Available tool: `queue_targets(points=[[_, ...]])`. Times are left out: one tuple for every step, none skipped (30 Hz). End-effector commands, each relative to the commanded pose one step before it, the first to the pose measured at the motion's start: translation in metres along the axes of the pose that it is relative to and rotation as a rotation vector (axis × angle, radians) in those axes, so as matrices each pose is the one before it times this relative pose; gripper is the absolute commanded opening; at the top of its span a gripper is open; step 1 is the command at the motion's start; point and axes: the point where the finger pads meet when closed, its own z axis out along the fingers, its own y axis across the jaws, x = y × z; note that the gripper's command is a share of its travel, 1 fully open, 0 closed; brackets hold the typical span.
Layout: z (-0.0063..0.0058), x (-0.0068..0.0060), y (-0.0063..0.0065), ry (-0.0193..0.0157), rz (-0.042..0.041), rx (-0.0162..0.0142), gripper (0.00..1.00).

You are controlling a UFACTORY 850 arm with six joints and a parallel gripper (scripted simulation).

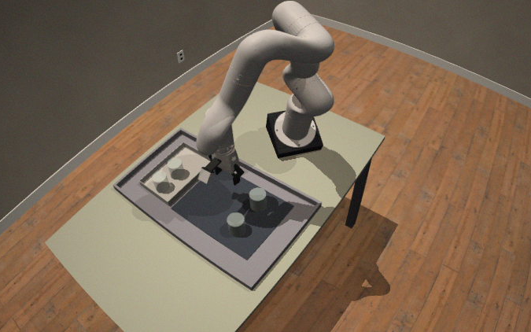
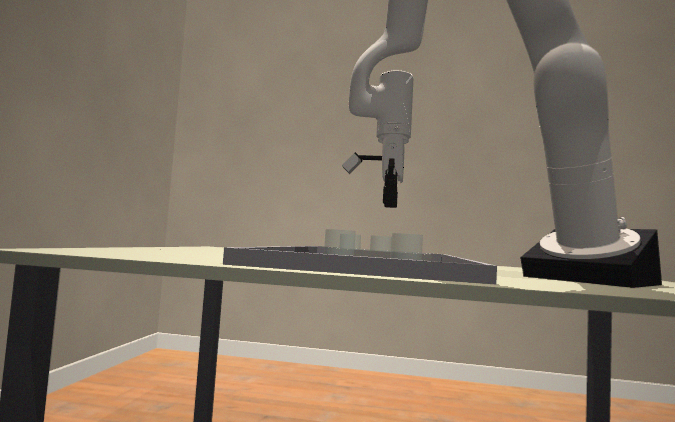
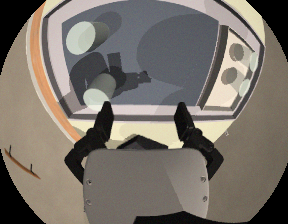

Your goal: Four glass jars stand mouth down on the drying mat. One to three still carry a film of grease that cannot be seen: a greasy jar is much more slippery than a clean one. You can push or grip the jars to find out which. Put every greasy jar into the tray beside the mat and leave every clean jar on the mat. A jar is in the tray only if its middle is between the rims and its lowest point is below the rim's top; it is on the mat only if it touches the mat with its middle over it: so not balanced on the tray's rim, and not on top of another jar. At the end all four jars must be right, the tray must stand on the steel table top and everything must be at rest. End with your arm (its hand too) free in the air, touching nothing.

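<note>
Hung nearly vertical, fingertips downward, above the dark drying mat (image 1: 200, 219) (image 3: 165, 35), clear of all glass jars; jaws spread fully, gripping nothing.

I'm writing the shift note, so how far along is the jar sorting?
Two jars already stand in the cream tray; two more stand on the dark mat. The open claw hangs above, holding nothing. If the sorting is right, little seems left; grease can't be seen.
</note>
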Motion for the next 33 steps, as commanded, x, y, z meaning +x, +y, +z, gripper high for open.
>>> queue_targets(points=[[-0.00153,-0.01097,-0.03042,0.00439,-0.00003,-0.00304,1.00],[0.00000,-0.00321,-0.00764,0.00000,0.00000,0.00000,1.00],[0.00000,-0.00321,-0.00764,0.00000,0.00000,0.00000,1.00],[0.00000,0.00000,0.00000,0.00000,0.00000,0.00000,1.00],[0.00000,0.00000,0.00000,0.00000,0.00000,0.00000,1.00],[0.00000,-0.00321,-0.00764,0.00000,0.00000,0.00000,1.00],[0.00000,-0.00321,-0.00764,0.00000,0.00000,0.00000,1.00],[0.00000,-0.00321,-0.00764,0.00000,0.00000,0.00000,1.00],[0.00000,-0.00321,-0.00764,0.00000,0.00000,0.00000,1.00],[0.00000,-0.00321,-0.00764,0.00000,0.00000,0.00000,1.00],[0.00000,-0.00321,-0.00764,0.00000,0.00000,0.00000,1.00],[0.00000,-0.00321,-0.00764,0.00000,0.00000,0.00000,1.00],[0.00000,-0.00321,-0.00764,0.00000,0.00000,0.00000,1.00],[0.00000,0.00000,0.00000,0.00000,0.00000,0.00000,1.00],[0.00000,0.00000,0.00000,0.00000,0.00000,0.00000,1.00],[0.00611,0.00000,0.00000,0.00000,0.00000,0.00000,1.00],[0.00611,0.00000,0.00000,0.00000,0.00000,0.00000,1.00],[0.00611,0.00000,0.00000,0.00000,0.00000,0.00000,1.00],[0.00611,0.00000,0.00000,0.00000,0.00000,0.00000,1.00],[0.00611,0.00000,0.00000,0.00000,0.00000,0.00000,1.00],[0.00000,0.00000,0.00000,0.00000,0.00000,0.00000,1.00],[0.00000,0.00000,0.00000,0.00000,0.00000,0.00000,1.00],[0.00611,0.00000,0.00000,0.00000,0.00000,0.00000,1.00],[0.00611,0.00000,0.00000,0.00000,0.00000,0.00000,1.00],[0.00611,0.00000,0.00000,0.00000,0.00000,0.00000,1.00],[0.00611,0.00000,0.00000,0.00000,0.00000,0.00000,1.00],[0.00000,0.00000,0.00000,0.00000,0.00000,0.00000,1.00],[0.00000,0.00000,0.00000,0.00000,0.00000,0.00000,1.00],[0.00000,0.00000,0.00000,0.00000,0.00000,0.00000,1.00],[0.00000,0.00000,0.00000,0.00000,0.00000,0.00000,1.00],[0.00000,0.00000,0.00000,0.00000,0.00000,0.00000,1.00],[0.00000,0.00000,0.00000,0.00000,0.00000,0.00000,1.00],[0.00000,0.00000,0.00000,0.00000,0.00000,0.00000,1.00]])
